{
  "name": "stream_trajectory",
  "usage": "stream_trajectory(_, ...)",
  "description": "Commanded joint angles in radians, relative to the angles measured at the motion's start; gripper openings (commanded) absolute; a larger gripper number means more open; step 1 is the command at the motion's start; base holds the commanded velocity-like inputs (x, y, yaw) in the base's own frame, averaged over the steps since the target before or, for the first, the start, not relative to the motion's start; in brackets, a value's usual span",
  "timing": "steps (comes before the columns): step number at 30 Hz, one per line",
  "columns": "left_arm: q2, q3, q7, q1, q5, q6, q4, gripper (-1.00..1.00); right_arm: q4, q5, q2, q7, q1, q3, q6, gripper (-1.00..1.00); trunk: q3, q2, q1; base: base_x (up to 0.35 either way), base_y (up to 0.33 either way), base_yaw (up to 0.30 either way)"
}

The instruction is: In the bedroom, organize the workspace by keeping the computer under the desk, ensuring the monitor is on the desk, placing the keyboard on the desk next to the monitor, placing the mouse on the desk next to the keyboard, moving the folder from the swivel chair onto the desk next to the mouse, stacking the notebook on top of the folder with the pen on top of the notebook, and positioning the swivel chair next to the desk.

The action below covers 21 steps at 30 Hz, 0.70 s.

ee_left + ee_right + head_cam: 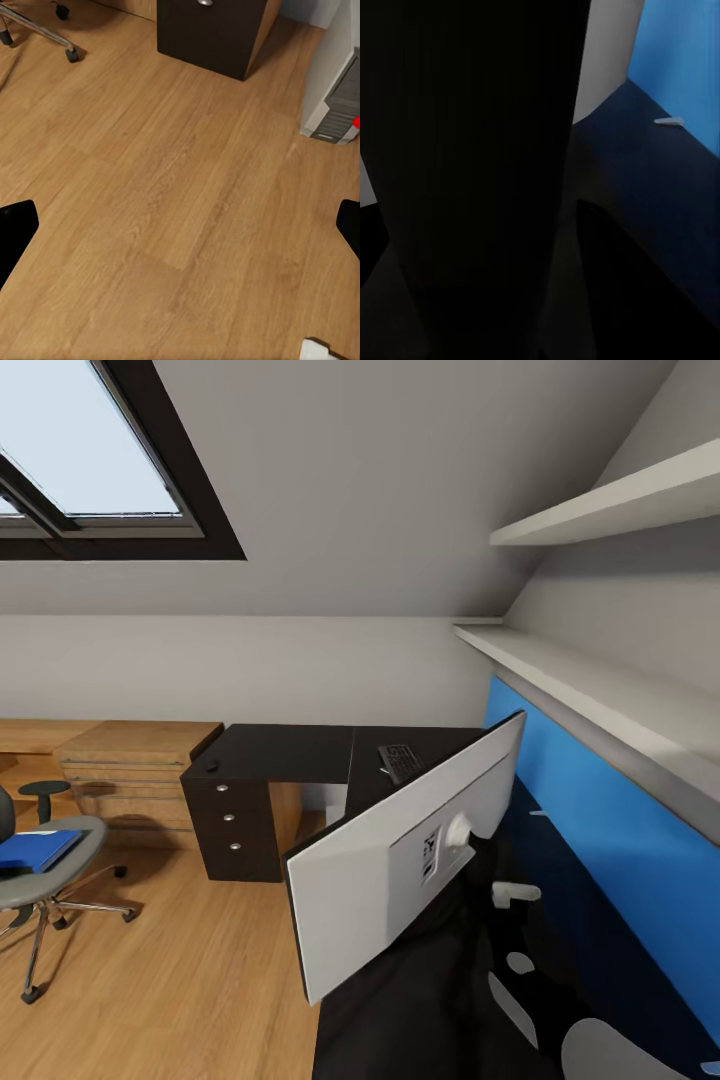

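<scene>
monitor (400,860) tilted, back facing camera, over dark table (290,750) | keyboard (402,762) on table | blue folder (38,850) on swivel chair (45,875)

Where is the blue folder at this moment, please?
In the head view, the blue folder lies on the seat of the swivel chair at the far left, on the wooden floor left of the dark desk.

Pale daylight enters through the skylight (85,455) and spreads evenly; below it the swivel chair (45,860) casts soft shadows on the wooden floor (165,195); the right wrist view is nearly black.
</scene>
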Motion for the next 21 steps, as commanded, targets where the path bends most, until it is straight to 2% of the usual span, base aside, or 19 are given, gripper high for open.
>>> stream_trajectory(1, 0.000, -0.002, 0.003, 0.000, 0.005, -0.002, -0.001, 1.00, 0.004, -0.024, -0.002, -0.008, -0.001, 0.016, -0.009, -1.00, -0.002, -0.002, 0.001, 0.000, 0.000, 0.000)
stream_trajectory(7, 0.000, -0.002, 0.003, 0.000, 0.005, -0.002, -0.001, 1.00, 0.046, -0.030, -0.003, -0.006, -0.022, 0.015, -0.010, -1.00, -0.002, -0.002, 0.001, 0.000, 0.000, 0.000)
stream_trajectory(21, 0.000, -0.002, 0.004, 0.000, 0.005, -0.002, -0.001, 1.00, 0.053, -0.046, -0.011, -0.001, -0.024, 0.016, -0.011, -1.00, -0.002, -0.002, 0.001, 0.000, 0.000, 0.000)
